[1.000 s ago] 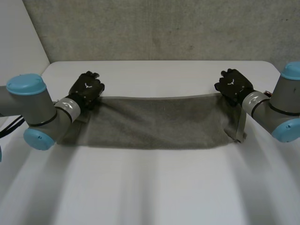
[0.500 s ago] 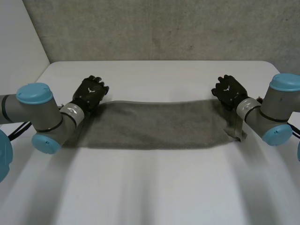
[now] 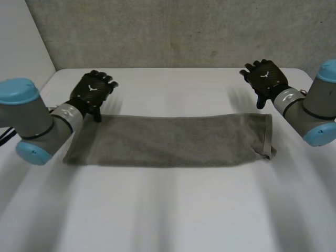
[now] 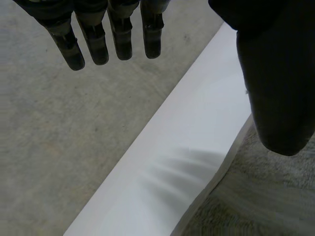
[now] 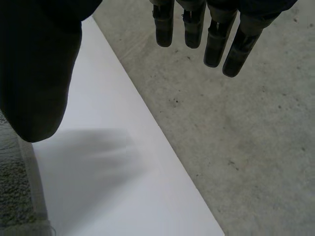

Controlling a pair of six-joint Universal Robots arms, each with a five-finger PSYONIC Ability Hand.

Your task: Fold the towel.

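Note:
A grey towel (image 3: 173, 139) lies flat on the white table (image 3: 173, 210) as a long folded strip, running from left to right. My left hand (image 3: 93, 92) hovers just beyond the towel's far left corner, fingers (image 4: 113, 37) straight and spread, holding nothing. My right hand (image 3: 266, 79) hovers beyond the far right corner, its fingers (image 5: 206, 34) likewise straight and empty. In the left wrist view the towel's edge (image 4: 256, 191) lies below the thumb. In the right wrist view the towel's edge (image 5: 15, 191) lies below the thumb. At the right end of the strip, a lower layer (image 3: 268, 149) sticks out a little.
The table's far edge (image 3: 173, 69) runs just beyond both hands, with a grey wall (image 4: 59, 128) past it. A broad bare stretch of table lies in front of the towel.
Both hands have let go of the towel's far corners, opened their fingers and lifted away towards the far edge. The towel has dropped flat onto the table.

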